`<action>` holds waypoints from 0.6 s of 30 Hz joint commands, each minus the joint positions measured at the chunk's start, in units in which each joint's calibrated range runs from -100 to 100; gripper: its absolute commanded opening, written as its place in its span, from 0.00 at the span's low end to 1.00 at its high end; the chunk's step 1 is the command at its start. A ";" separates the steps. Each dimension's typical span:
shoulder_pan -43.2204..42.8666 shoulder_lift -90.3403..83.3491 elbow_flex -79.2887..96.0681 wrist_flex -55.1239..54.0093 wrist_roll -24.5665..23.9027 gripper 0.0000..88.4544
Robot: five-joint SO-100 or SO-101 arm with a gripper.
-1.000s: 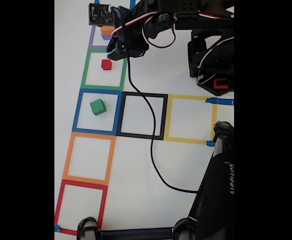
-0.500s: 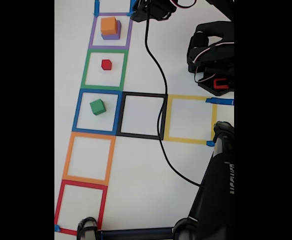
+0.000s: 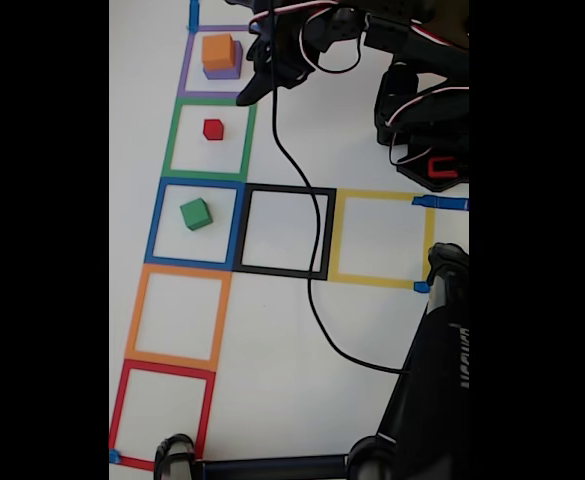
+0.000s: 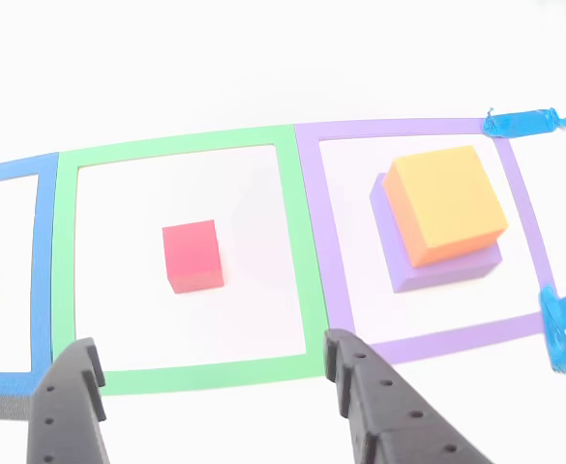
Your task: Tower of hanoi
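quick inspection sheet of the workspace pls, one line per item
surface: white table with taped squares in purple, green, blue, orange, red, black and yellow
job's things: orange cube stacked on purple cube in the purple square; red cube in the green square; green cube in the blue square
clutter: nothing seen
grippers: gripper open, empty, fingers apart near the green square's edge
cables: black cable trailing from the arm across the black square
surroundings: second dark arm at right; black stand at bottom right; blue tape tabs
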 commanded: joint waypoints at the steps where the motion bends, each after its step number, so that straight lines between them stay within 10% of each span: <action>1: -3.08 5.33 8.46 -21.55 0.36 0.32; 18: -4.23 43.84 19.19 -80.98 0.36 0.32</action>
